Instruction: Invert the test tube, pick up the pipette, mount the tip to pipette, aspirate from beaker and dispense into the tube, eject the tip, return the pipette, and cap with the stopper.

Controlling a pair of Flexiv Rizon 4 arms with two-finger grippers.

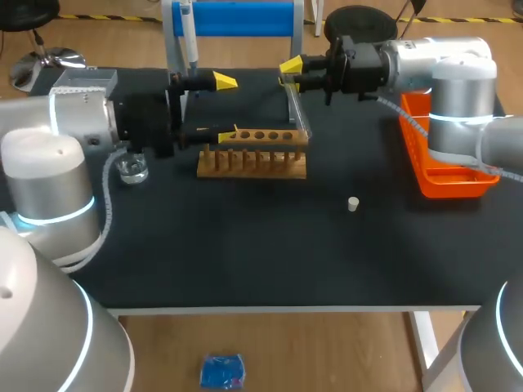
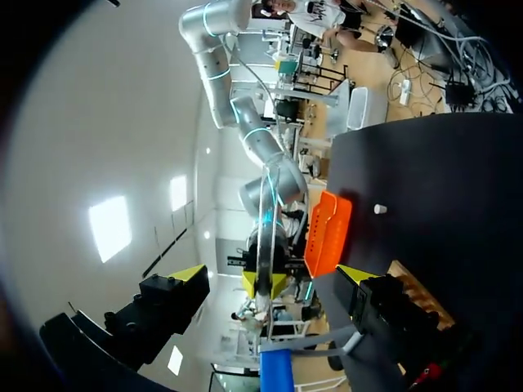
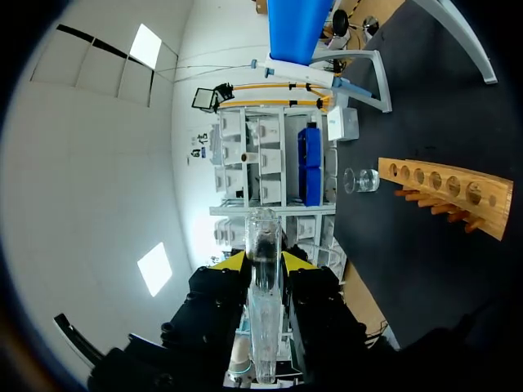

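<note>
1. The step in hand, as I judge it, is the first one, inverting the test tube. Everything else on the table looks untouched.
2. My right gripper, in the upper middle of the head view, is closed to a narrow gap on the test tube. In the right wrist view both fingers press the glass from opposite sides.
3. My left gripper, just left of centre in the upper half, is spread wide and holds nothing. In its wrist view the tube stands well ahead of the gap, touching neither finger.
4. The wooden rack lies in the middle of the frame. The tube slants down towards its right end, and I cannot tell whether glass meets wood.
5. The pipette hangs on its stand at the top of the frame, left of centre.
6. The beaker sits at centre left.
7. The stopper lies alone, right of centre.
8. The next move calls for bringing my open left gripper squarely to the tube and taking hold of it. A crooked approach could knock or chip it.
</note>
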